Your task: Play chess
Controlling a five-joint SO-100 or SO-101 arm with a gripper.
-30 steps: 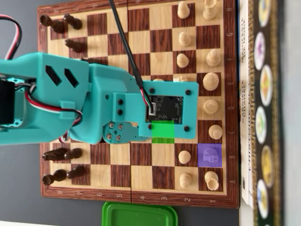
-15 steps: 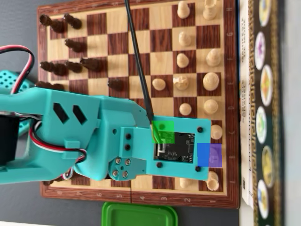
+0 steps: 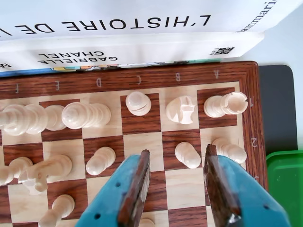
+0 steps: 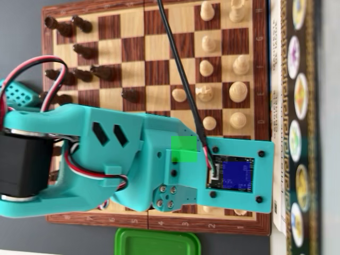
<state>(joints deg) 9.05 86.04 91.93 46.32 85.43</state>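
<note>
In the wrist view my gripper (image 3: 177, 152) hovers open over the wooden chessboard (image 3: 156, 75), teal jaws with brown pads spread about one square apart. A white pawn (image 3: 188, 155) stands just ahead, between the fingertips and untouched. Beyond it on the back row are a white knight (image 3: 181, 109), a rook (image 3: 226, 104) and a bishop (image 3: 138, 102). Another pawn (image 3: 229, 150) sits outside the right finger. In the overhead view the teal arm (image 4: 106, 159) covers the board's lower right and hides the gripper. A green square mark (image 4: 184, 148) and a blue one (image 4: 237, 173) show over it.
Dark pieces (image 4: 79, 74) stand along the board's left side in the overhead view, white pieces (image 4: 236, 93) along the right. Books (image 3: 118, 23) lie against the board's far edge in the wrist view. A green lid (image 3: 285, 184) sits off the right corner.
In the overhead view the arm has swung down and to the right, from the board's middle to its lower right corner, uncovering the middle-row pieces.
</note>
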